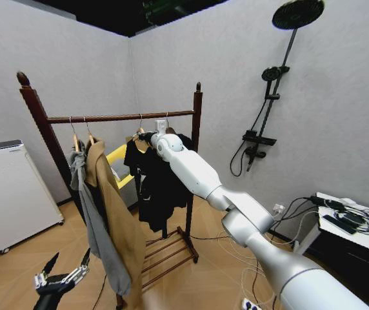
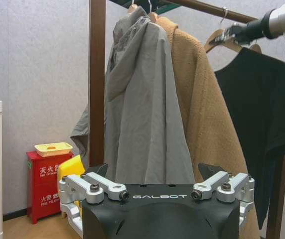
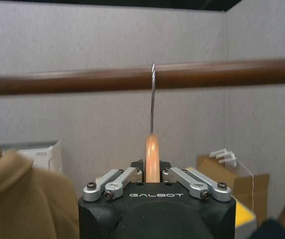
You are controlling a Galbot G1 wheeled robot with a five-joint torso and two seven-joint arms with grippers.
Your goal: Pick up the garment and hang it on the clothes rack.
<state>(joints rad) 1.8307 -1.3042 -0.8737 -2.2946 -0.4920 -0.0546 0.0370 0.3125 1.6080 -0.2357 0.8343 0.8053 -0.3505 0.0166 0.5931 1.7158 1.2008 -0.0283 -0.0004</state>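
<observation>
Four garments hang on the rack (image 1: 117,117): grey jacket (image 1: 94,219), tan coat (image 1: 117,213), two black garments (image 1: 159,187); right pincer (image 1: 147,137) pinches the hanger (image 3: 152,157) of one; left pincer (image 1: 60,274) spread, low beside the rack.

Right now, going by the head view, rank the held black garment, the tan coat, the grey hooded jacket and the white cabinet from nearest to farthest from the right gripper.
From the right gripper:
1. Black garment, its hanger in the grip, under the rail.
2. Tan coat, next along the rail.
3. Grey hooded jacket, beyond the coat.
4. White cabinet, against the far-left wall.
</observation>
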